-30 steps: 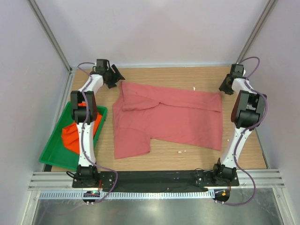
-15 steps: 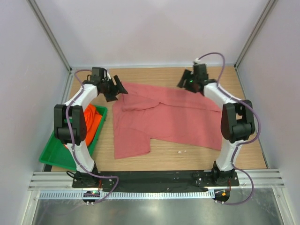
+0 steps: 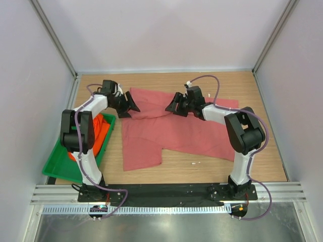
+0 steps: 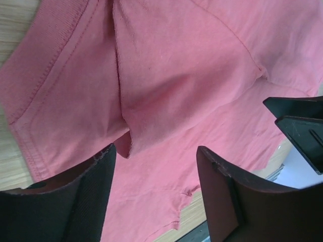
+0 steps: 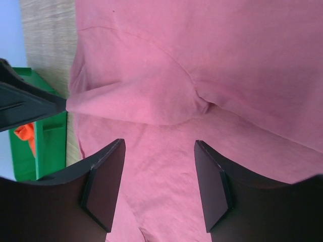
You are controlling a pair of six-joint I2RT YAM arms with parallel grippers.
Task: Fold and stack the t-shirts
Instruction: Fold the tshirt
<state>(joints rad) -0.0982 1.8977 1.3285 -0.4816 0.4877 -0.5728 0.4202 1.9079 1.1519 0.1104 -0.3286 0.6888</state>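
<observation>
The rose-pink t-shirt point(image 3: 194, 135) lies spread and partly folded across the middle of the wooden table, with a raised fold along its upper left part point(image 4: 166, 96) point(image 5: 146, 101). My left gripper point(image 3: 133, 107) point(image 4: 155, 151) is open just above the shirt's left sleeve area, nothing between its fingers. Facing it, my right gripper point(image 3: 171, 107) point(image 5: 159, 146) hovers open over the shirt's upper middle, also holding nothing. The orange t-shirt point(image 3: 102, 128) point(image 5: 24, 132) lies bunched in the green tray, partly hidden by the left arm.
The green tray point(image 3: 54, 169) point(image 5: 48, 141) sits at the table's left edge. A small white scrap point(image 3: 196, 163) lies on the wood near the shirt's front hem. Grey walls and metal posts close in the table's back and sides.
The right arm swung from the back right corner leftward over the shirt, its jaws opening wider. The left gripper came forward from the back left corner onto the shirt's left edge.
</observation>
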